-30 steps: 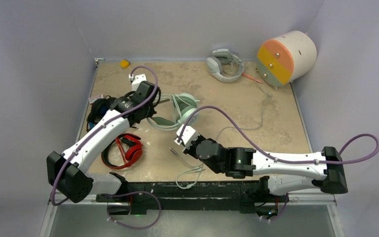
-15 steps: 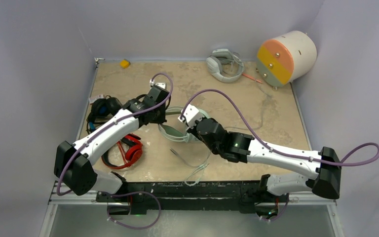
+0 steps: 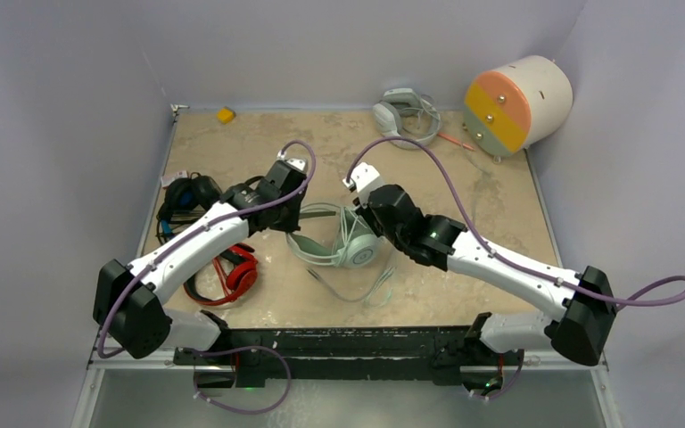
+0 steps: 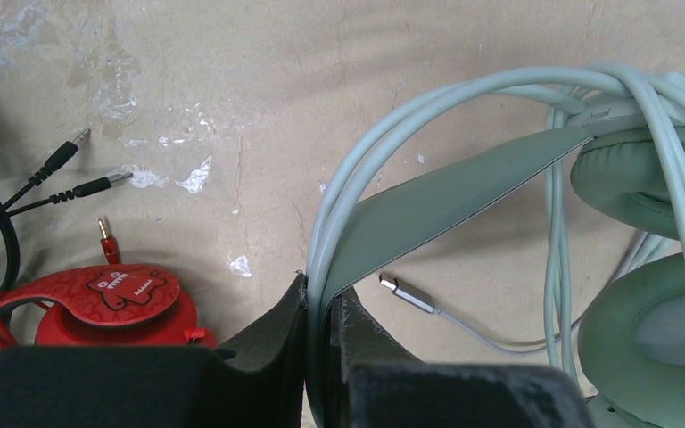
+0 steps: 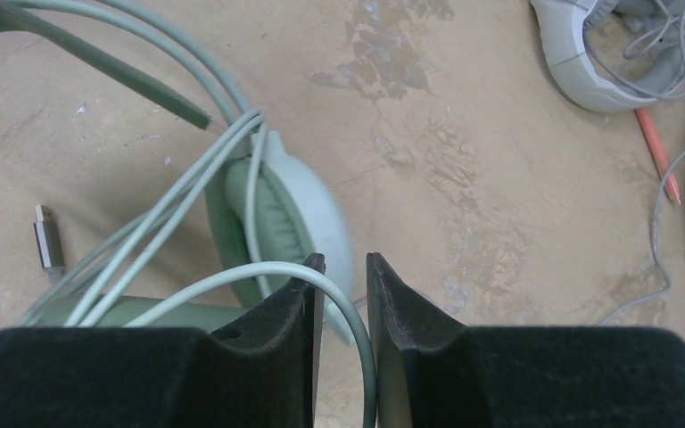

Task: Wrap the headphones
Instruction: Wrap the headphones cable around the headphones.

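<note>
Loosens cable (image 5: 232, 275) in right gripper (image 5: 343, 267), now swung across mint-green headset (image 3: 354, 248); clamps headband (image 4: 446, 201) in left gripper (image 4: 319, 299); adds another wrap.

The table (image 4: 232, 71) is a worn, matt tan board, scuffed and flecked. The mint headset (image 4: 642, 187) has soft matt cushions; its cable (image 4: 464, 92) looks smooth and rubbery, with a shiny metal plug (image 4: 408, 294). The red headset (image 4: 107, 290) is glossy plastic.
</note>
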You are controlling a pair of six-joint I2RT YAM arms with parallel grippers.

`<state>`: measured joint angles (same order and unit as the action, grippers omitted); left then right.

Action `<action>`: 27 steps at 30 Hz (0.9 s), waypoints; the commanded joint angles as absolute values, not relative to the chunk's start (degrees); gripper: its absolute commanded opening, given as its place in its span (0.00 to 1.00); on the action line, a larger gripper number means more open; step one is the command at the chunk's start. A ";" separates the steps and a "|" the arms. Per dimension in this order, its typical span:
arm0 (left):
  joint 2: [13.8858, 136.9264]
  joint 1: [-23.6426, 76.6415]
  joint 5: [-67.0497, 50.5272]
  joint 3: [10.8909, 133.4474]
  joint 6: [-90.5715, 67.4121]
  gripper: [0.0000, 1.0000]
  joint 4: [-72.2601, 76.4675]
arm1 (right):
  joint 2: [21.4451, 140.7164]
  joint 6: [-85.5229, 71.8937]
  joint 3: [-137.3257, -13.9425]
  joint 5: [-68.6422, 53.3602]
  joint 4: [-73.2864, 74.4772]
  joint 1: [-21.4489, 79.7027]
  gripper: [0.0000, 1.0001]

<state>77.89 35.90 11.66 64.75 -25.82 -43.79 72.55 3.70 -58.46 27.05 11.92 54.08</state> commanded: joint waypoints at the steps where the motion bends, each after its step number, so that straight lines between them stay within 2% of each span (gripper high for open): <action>1: 73.48 36.87 9.93 64.34 -22.60 0.00 -43.19 | 73.20 1.42 -62.49 24.53 14.08 50.70 0.28; 5: 73.93 37.86 9.12 65.05 -21.82 0.00 -43.53 | 74.10 1.40 -63.50 22.84 14.30 49.15 0.31; 8: 74.23 38.84 7.91 65.65 -20.68 0.00 -44.05 | 75.19 0.84 -64.50 20.22 15.15 46.58 0.29; 18: 71.25 41.11 -2.78 66.70 -18.22 0.00 -44.33 | 79.35 -4.48 -65.70 0.74 14.56 35.26 0.29; 27: 66.67 41.22 -9.73 70.35 -21.61 0.00 -45.44 | 79.50 -9.04 -59.94 -9.13 10.21 29.37 0.29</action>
<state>70.08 41.06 -2.55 64.82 -18.41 -47.77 80.84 -5.82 -62.15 -2.37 13.28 30.83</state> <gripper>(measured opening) 0.049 0.289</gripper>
